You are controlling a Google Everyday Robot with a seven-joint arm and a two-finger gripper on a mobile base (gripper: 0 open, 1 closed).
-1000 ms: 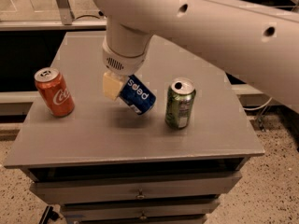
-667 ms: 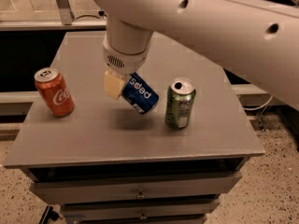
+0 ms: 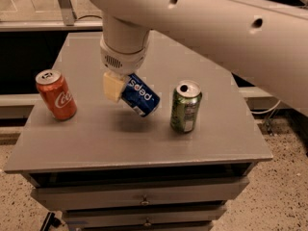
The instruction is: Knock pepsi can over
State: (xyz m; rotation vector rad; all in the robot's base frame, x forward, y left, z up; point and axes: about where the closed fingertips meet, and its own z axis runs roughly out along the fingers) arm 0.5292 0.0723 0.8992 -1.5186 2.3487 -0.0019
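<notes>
Blue pepsi can (image 3: 140, 97) tilted, lifted | gripper (image 3: 117, 86) jaws grasping it | Coca-Cola can (image 3: 57, 95), green can (image 3: 185, 107) upright

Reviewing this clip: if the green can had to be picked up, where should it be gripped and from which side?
Grip the green can across its mid-body from above or the right: it stands upright, and the end effector with the tilted pepsi can crowds its left.

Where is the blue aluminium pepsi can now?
The blue aluminium pepsi can is tilted at mid-table, under the gripper, between the red Coca-Cola can at left and the green can at right.
</notes>
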